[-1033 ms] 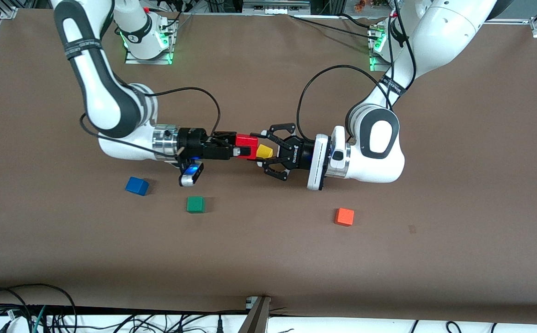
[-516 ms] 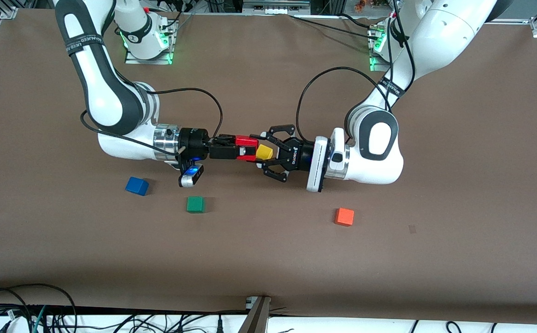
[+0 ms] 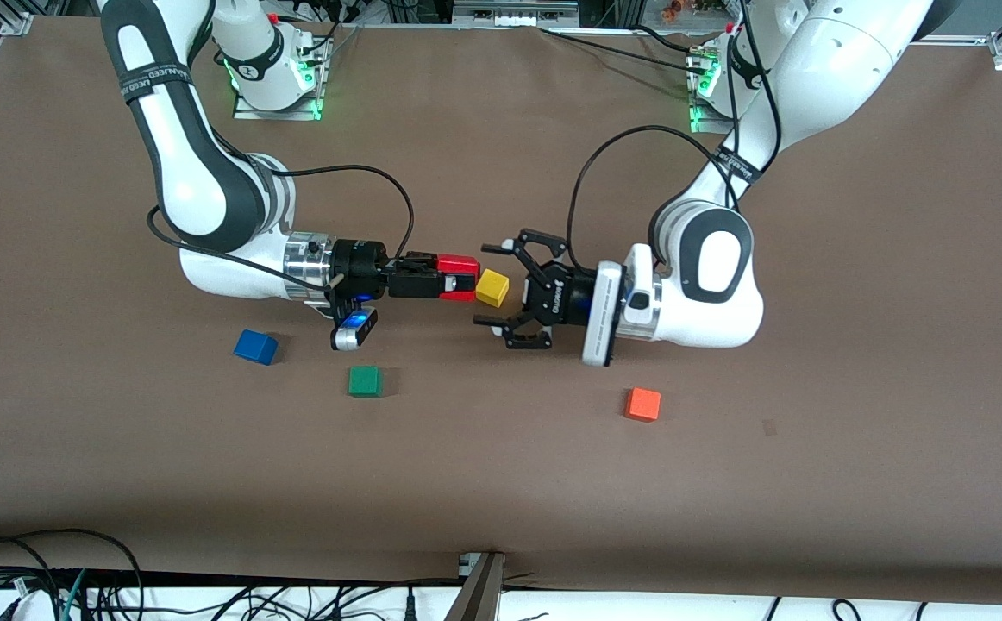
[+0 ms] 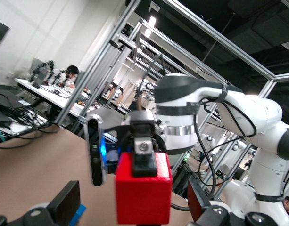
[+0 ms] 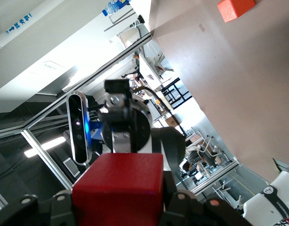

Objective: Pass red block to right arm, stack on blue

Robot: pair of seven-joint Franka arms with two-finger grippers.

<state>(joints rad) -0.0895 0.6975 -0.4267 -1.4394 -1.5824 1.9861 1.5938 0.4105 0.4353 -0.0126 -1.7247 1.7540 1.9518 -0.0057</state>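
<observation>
A brown table [image 3: 501,483] fills the lab scene, both arms meeting above its middle. The right gripper [image 3: 454,278] has its fingers closed on the red block [image 3: 458,276], held in the air just beside the yellow block [image 3: 492,287] lying on the table. The left gripper [image 3: 505,297] stands on the yellow block's other flank with its fingers spread wide and nothing between them, so the handover looks complete and the carry to the blue block [image 3: 256,347] is the step in hand. That block sits nearer the front camera than the yellow one and toward the right arm's end of the table; the green block [image 3: 365,381] lies between them, nearer the camera, and the orange block [image 3: 642,404] toward the left arm's end. To do it well, the right arm should turn its wrist downward, bring red squarely over blue, lower until the faces meet, and release only then.
</observation>
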